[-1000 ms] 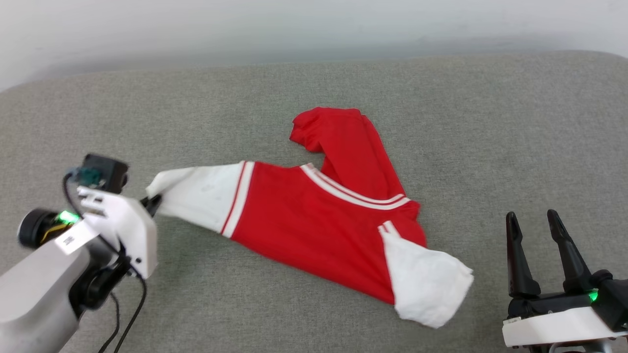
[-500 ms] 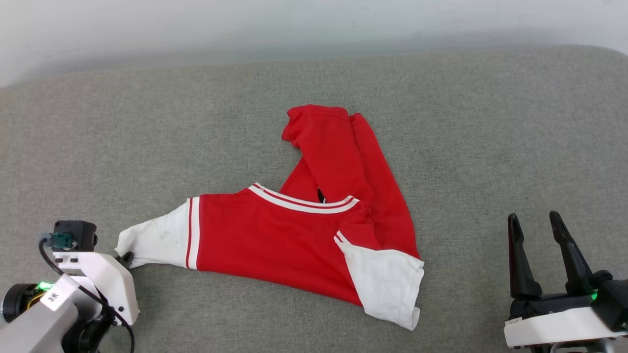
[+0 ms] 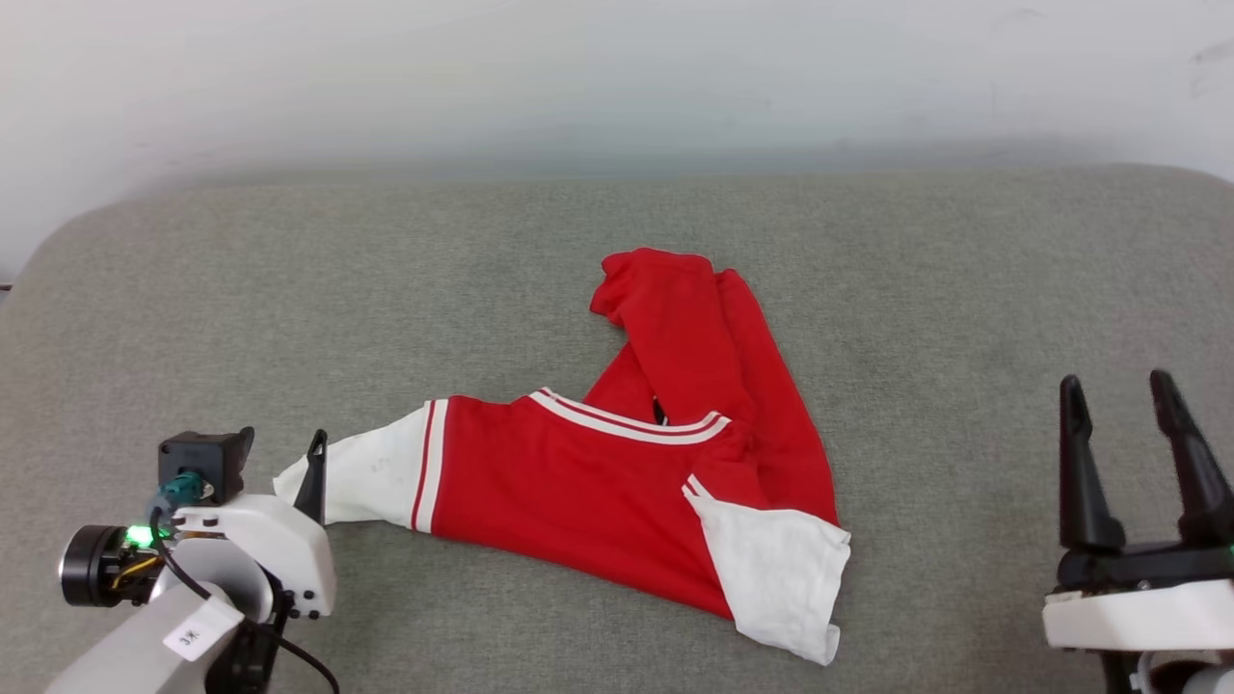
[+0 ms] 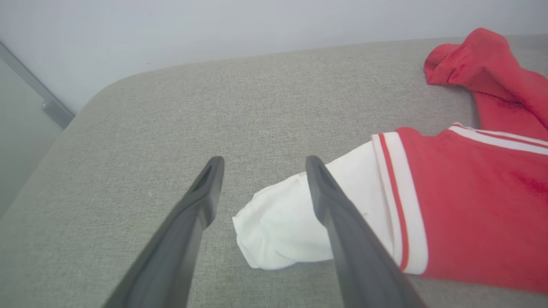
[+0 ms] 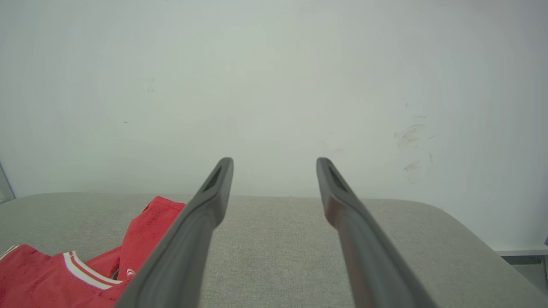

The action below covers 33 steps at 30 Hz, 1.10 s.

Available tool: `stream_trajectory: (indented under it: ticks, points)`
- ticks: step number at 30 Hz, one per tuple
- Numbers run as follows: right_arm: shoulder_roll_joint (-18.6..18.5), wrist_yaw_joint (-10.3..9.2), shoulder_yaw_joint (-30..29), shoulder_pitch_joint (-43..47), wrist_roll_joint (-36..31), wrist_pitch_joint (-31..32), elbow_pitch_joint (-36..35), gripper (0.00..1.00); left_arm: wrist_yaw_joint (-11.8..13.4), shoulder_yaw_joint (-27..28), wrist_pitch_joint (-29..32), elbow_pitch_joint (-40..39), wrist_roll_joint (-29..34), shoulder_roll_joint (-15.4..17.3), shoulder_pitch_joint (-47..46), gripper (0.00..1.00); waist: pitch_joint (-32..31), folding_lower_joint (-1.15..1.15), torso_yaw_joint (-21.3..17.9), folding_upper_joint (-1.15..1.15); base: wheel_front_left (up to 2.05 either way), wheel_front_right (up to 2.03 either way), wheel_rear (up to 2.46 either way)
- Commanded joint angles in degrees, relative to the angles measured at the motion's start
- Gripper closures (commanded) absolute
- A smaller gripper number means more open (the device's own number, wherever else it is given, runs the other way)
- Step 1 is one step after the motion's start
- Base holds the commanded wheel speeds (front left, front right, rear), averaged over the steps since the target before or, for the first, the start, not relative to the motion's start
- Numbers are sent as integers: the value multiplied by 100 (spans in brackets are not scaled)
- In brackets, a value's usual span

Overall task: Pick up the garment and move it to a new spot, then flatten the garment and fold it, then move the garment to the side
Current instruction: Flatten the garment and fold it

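L pincer [image 4: 264, 160] spread at 9 o'clock end of garment [image 3: 578, 482], R pincer [image 3: 1113, 379] spread too; I reckon flattening's next: tug out 12 o'clock bunch.

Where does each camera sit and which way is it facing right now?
Left wrist: on the left arm, looks along the open left gripper at the garment's white sleeve.
Right wrist: looks along the open right gripper at the wall.
Head: above, facing forward-down at the cushion; both grippers at bottom corners.
Shared: all show the garment.
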Motion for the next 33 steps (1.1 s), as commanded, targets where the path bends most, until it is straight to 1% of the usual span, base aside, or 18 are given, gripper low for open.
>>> stream_trajectory:
  ticks: [1, 4, 6, 8, 11, 14, 16, 20, 26, 30, 33]
  points:
    - [-94, -3, -11, -120, 38, -11, -53, 0, 102, 74, -49, -73, 109, -34, 108, 0, -42, 0, 49, 0, 0, 0, 0]
    - [-260, -2, -11, -228, 130, -11, -109, 0, 340, 368, -89, -376, 435, -178, 249, 0, -81, 0, 106, 0, 0, 0, 0]
    - [-403, -3, 44, -316, 190, -11, -121, 0, 510, 708, -93, -648, 762, -270, 423, 0, -97, 0, 137, 0, 0, 0, 0]
    - [-562, -3, 134, -425, 307, -11, -83, 0, 620, 1050, -89, -926, 1120, -387, 667, 0, -113, 0, 173, 0, 0, 0, 0]
    - [-942, -2, 416, -541, 558, -11, 24, 0, 726, 1556, -85, -1334, 1684, -607, 1050, 0, -132, 0, 220, 0, 0, 0, 0]
    - [-1402, -3, 818, -740, 886, 168, 93, 0, 731, 1983, -86, -1688, 2185, -892, 1436, 0, -131, 0, 265, 0, 0, 0, 0]
    - [-1723, -3, 1141, -871, 1136, 448, 43, 0, 660, 2257, -85, -1849, 2475, -1045, 1670, 0, -125, 0, 293, 0, 0, 0, 0]
    - [-2330, -3, 1845, -1120, 1787, 1227, -208, 0, 498, 2696, -86, -2066, 2968, -1381, 2009, 0, -109, 0, 330, 0, 0, 0, 0]
    - [-3257, -3, 3103, -1550, 2720, 2722, -601, 0, 209, 3147, -86, -2150, 3504, -1796, 2269, 0, 3, 0, 385, 0, 0, 0, 0]
    - [-3631, -3, 3837, -1919, 3234, 3750, -645, 0, 16, 3352, -86, -2112, 3766, -2018, 2246, 0, 148, 0, 432, 0, 0, 0, 0]
    - [-3796, -3, 4277, -2208, 3499, 4414, -531, 0, -120, 3482, -86, -2108, 3933, -2179, 2163, 0, 295, 0, 473, 0, 0, 0, 0]
